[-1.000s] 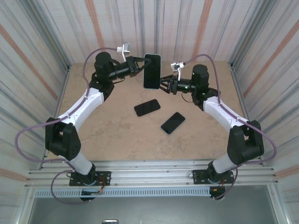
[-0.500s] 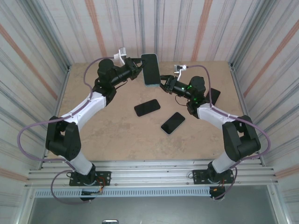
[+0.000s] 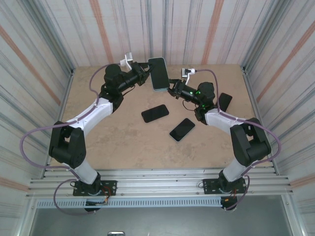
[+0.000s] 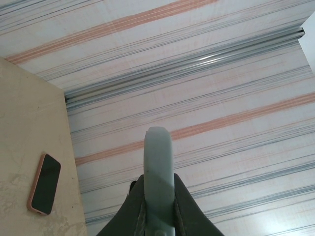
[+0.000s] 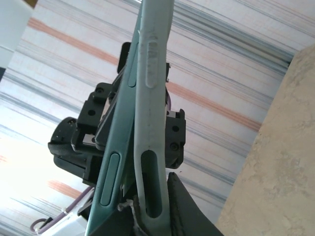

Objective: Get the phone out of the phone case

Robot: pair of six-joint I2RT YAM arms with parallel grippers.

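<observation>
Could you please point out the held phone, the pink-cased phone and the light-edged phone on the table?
held phone (image 3: 158, 74): top external view, centre of screen.
pink-cased phone (image 4: 44, 184): left wrist view, centre of screen.
light-edged phone (image 3: 182, 129): top external view, centre of screen.

This is a robot test cell in a lab, not a lived-in room. Two white-and-black robot arms, the left arm (image 3: 93, 110) and the right arm (image 3: 231, 120), are bolted to ridged aluminium rails (image 3: 157, 183) along the near edge of a beige stone-patterned bench (image 3: 113, 142). Loose purple cables (image 3: 29, 142) loop off their joints. Sheeted walls with grey and orange stripes (image 3: 39, 49) close the bench in on three sides — the same sheeting backs both wrist views. The goods are all phones set out like samples: a pale green cased phone (image 3: 158, 73) raised above the bench, a black slab phone (image 3: 155, 113) and a pale-edged dark phone (image 3: 182, 129) lying flat, and a pink-edged phone (image 4: 44, 183) beside the wall.
</observation>
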